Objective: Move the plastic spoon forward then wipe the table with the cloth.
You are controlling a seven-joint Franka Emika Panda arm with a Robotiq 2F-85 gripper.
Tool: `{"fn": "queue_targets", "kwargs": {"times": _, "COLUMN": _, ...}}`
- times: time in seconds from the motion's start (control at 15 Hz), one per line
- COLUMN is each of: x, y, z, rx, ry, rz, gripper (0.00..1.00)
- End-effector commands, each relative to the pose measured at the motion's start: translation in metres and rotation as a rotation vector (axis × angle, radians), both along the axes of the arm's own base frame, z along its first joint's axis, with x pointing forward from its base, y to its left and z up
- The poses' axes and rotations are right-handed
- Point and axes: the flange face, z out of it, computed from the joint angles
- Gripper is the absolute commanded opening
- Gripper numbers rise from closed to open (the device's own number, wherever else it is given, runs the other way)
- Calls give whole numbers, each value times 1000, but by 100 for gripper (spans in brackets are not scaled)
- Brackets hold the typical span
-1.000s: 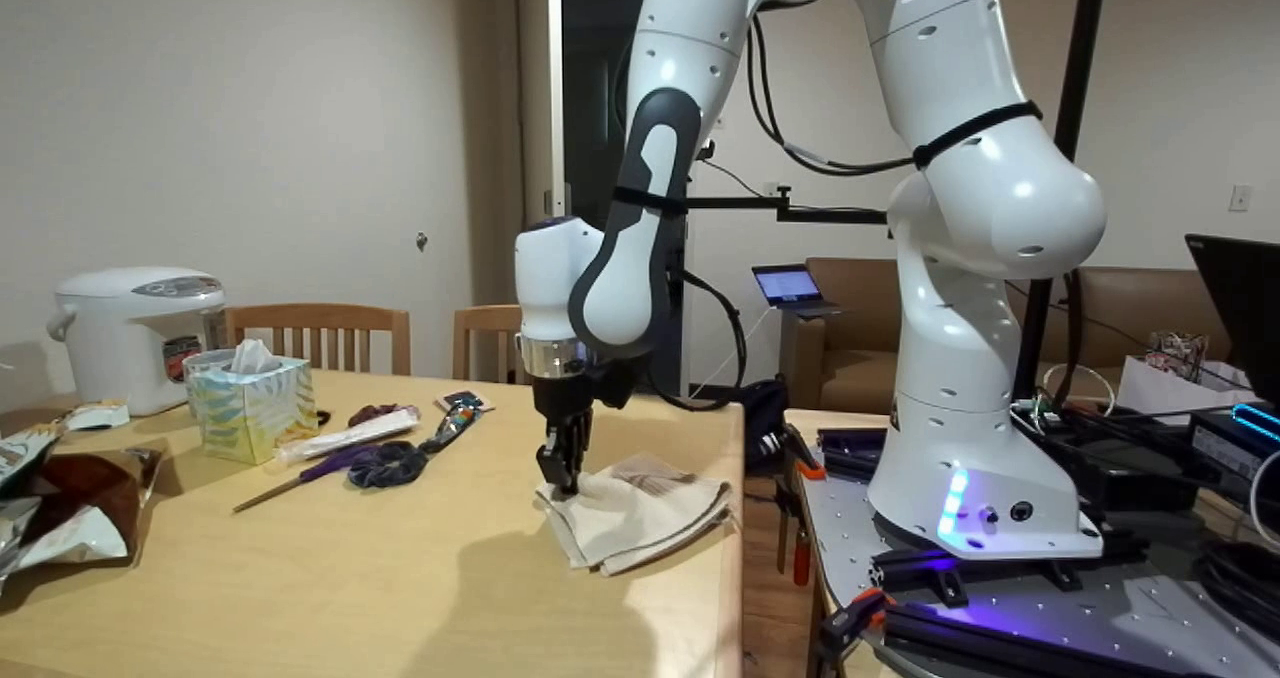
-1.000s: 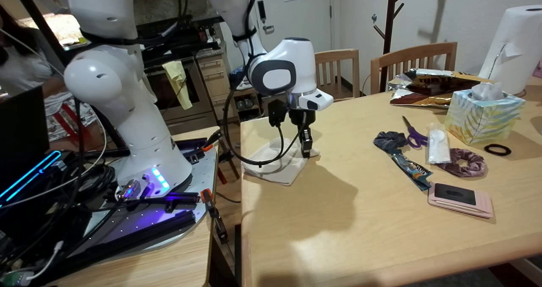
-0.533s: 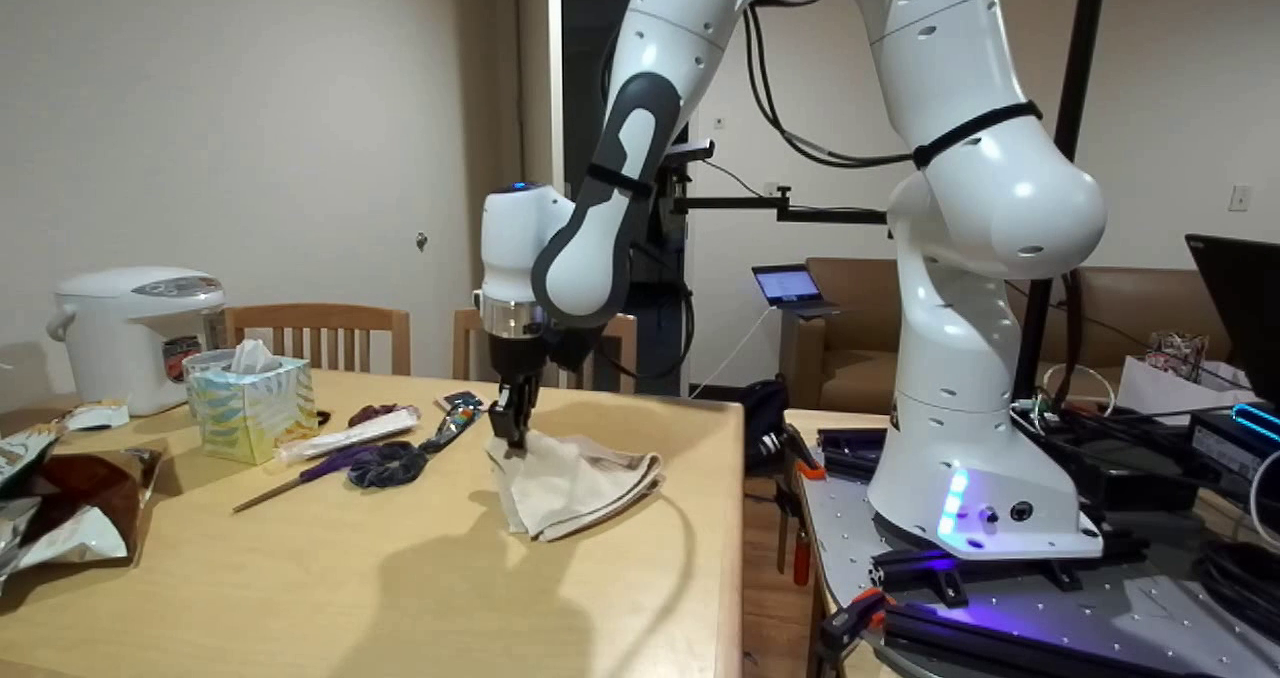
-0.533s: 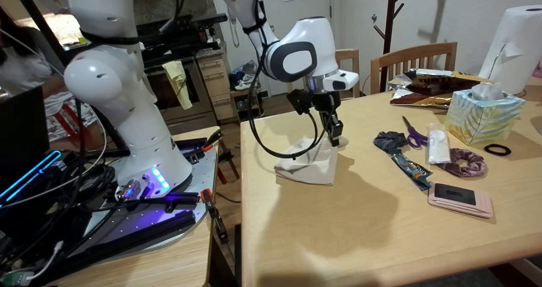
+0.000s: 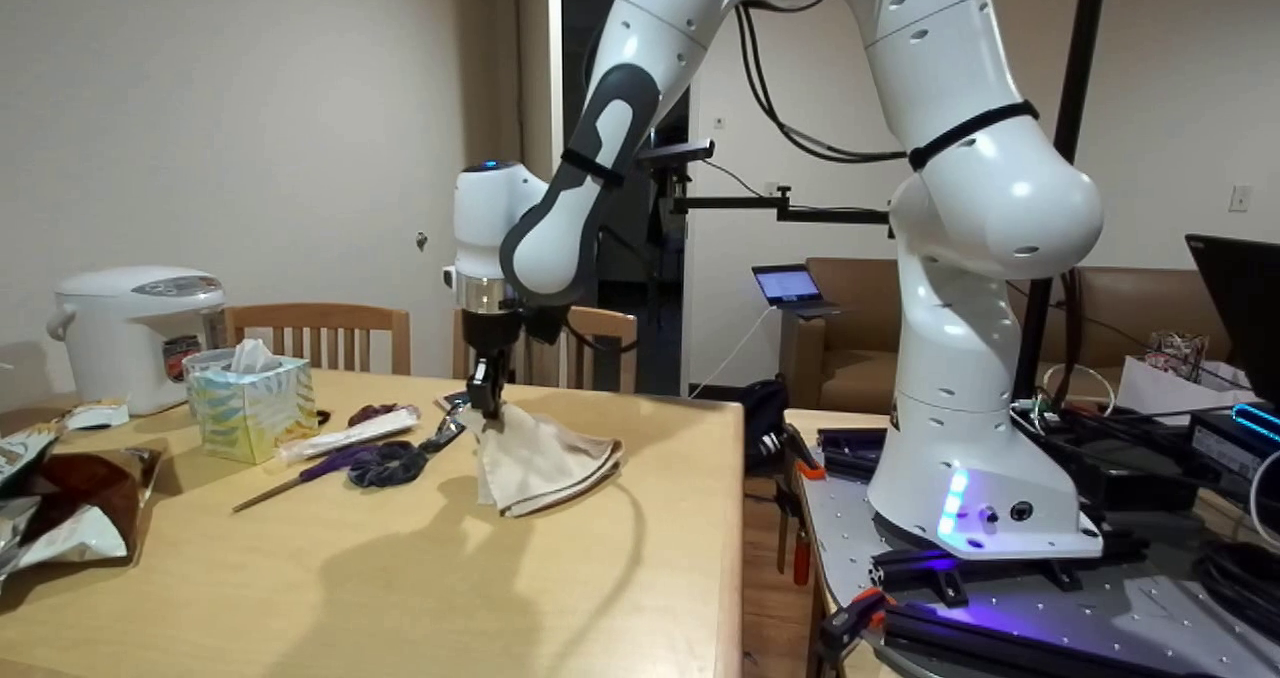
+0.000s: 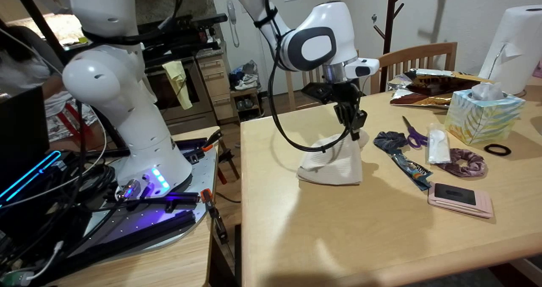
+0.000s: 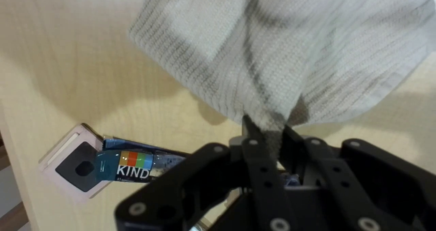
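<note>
One black gripper [image 7: 269, 128] clamps a ribbed cream cloth [image 7: 279, 47]. A white plastic spoon [image 6: 439, 145] lies farther from the wooden table's [image 6: 381, 215] robot-side edge.

Wrist view crops cloth [image 7: 282, 50]; arm [image 5: 930, 68] cropped

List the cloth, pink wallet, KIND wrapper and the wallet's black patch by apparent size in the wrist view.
Cloth
Pink wallet and KIND wrapper: too alike to rank; jaws partly hide the wrapper
Black patch
</note>
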Motion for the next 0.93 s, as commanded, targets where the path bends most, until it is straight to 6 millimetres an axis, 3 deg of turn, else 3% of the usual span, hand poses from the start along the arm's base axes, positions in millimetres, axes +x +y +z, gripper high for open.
{"fn": "queue_targets", "kwargs": {"times": 0.0, "x": 19, "y": -13, "z": -8, "rx": -21, "ry": 12, "rz": 75, "gripper": 4}}
{"fn": "queue_targets", "kwargs": {"times": 0.47, "x": 25, "y": -17, "z": -50, "rx": -1, "ry": 64, "rz": 122, "gripper": 4}}
{"fn": "queue_targets", "kwargs": {"times": 0.87, "x": -12, "y": -10, "z": -79, "rx": 26, "ry": 126, "rz": 53, "gripper": 4}}
